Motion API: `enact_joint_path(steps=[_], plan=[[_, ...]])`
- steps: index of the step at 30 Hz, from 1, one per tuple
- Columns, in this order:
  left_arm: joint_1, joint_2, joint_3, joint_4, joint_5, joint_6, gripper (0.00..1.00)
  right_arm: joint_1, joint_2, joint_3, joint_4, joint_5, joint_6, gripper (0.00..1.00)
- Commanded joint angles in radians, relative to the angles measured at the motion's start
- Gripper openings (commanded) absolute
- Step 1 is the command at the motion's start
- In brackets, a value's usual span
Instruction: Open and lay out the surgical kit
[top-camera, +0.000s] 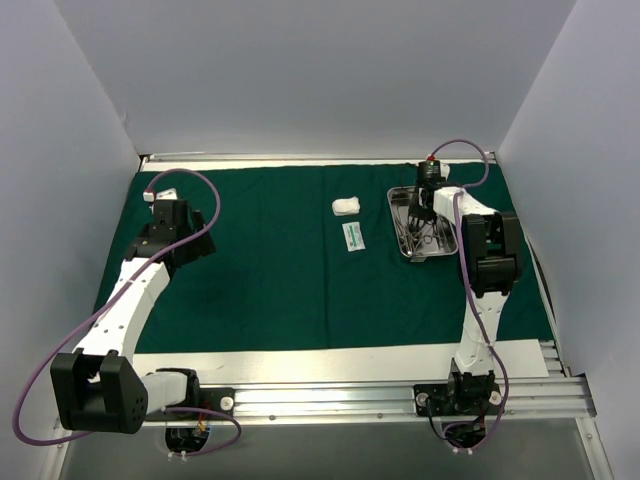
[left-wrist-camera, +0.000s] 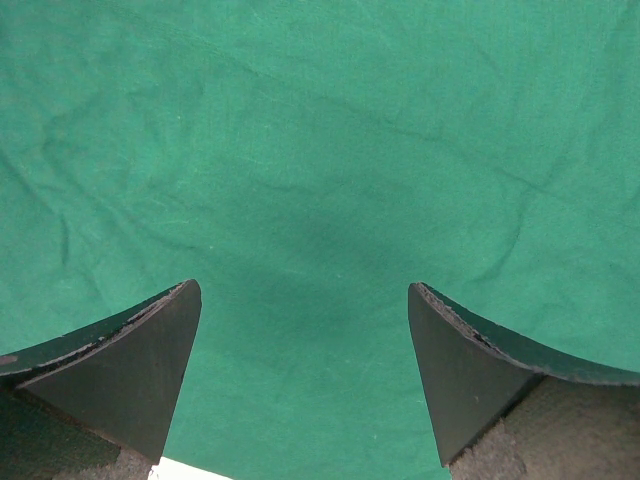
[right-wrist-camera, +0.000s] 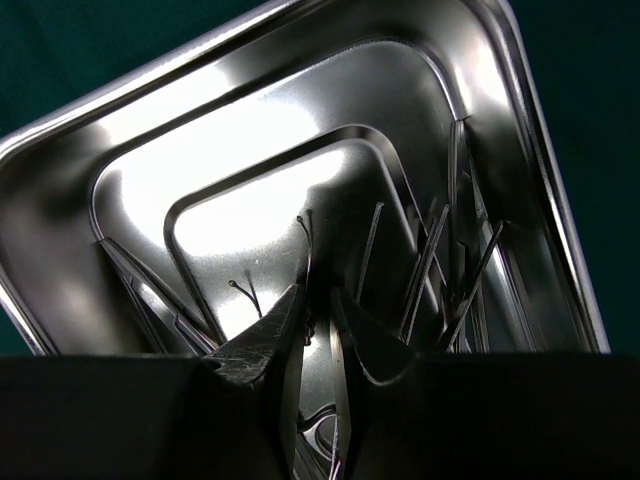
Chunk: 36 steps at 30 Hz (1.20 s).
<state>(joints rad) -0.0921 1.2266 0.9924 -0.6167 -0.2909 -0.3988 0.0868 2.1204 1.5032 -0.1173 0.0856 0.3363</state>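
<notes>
My left gripper (left-wrist-camera: 303, 287) hangs spread over the drape (left-wrist-camera: 320, 150). My right gripper (right-wrist-camera: 316, 293), in the tray (right-wrist-camera: 60, 180) at 1 o'clock, straddles an instrument (right-wrist-camera: 307, 255), barely parted; whether it grips, I cannot tell.

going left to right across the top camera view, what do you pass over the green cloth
left tool → white gauze wad → steel tray. The small packet overlaps the gauze wad sideways, just nearer the arms, so its place is left out.
</notes>
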Motion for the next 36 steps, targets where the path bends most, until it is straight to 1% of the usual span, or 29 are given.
enact_joint_path(steps=[1, 14, 21, 30, 33, 36], plan=[[-0.005, -0.013, 0.006, 0.04, 0.002, 0.011, 0.94, 0.01, -0.045, -0.017, -0.036, -0.009, -0.017, 0.13], [-0.005, -0.016, 0.005, 0.04, 0.006, 0.011, 0.94, 0.034, -0.039, -0.017, -0.093, 0.002, -0.037, 0.13], [-0.005, -0.018, 0.006, 0.04, 0.007, 0.011, 0.94, 0.036, -0.02, 0.002, -0.156, 0.042, -0.02, 0.14], [-0.005, -0.019, 0.005, 0.04, 0.007, 0.011, 0.94, 0.034, 0.012, -0.003, -0.182, 0.028, -0.013, 0.14], [-0.005, -0.019, 0.005, 0.04, 0.007, 0.011, 0.94, 0.033, 0.023, 0.0, -0.186, 0.025, -0.019, 0.12], [-0.005, -0.019, 0.005, 0.04, 0.006, 0.011, 0.94, 0.03, 0.027, 0.0, -0.179, 0.02, -0.025, 0.04]])
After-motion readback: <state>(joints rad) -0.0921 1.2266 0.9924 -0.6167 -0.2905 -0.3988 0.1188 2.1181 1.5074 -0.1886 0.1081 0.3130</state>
